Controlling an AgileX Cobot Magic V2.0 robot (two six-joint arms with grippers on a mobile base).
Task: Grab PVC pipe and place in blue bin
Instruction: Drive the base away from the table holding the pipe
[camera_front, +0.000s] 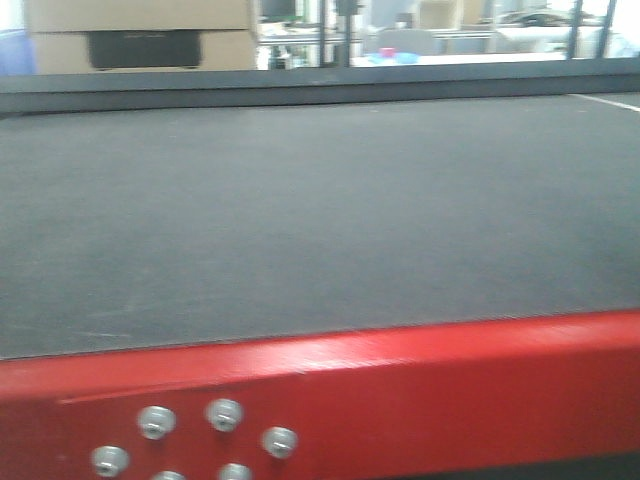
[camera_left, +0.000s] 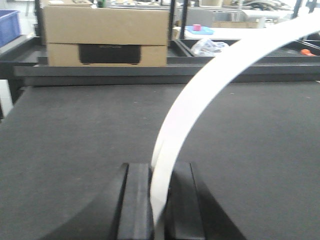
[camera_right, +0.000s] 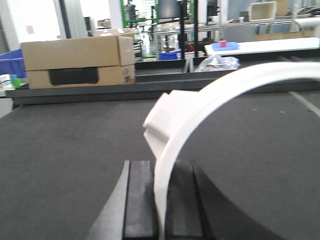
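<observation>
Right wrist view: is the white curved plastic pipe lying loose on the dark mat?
No, the white curved plastic pipe is pinched between the black fingers of the right gripper, rising above the dark mat.

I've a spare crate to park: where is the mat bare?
The dark mat is bare from the red front rail back to the raised ledge. Crowded spots: the cardboard box beyond the ledge, and in front of the left tool and right tool, each clamping PVC pipe.

1 cardboard box (camera_left: 105, 35), 1 blue bin (camera_left: 9, 25), 6 bolts (camera_front: 223, 413), 1 left gripper (camera_left: 159, 200), 1 right gripper (camera_right: 161, 200); PVC pipe (camera_left: 200, 105): 1 per wrist cam, poss. same piece.
</observation>
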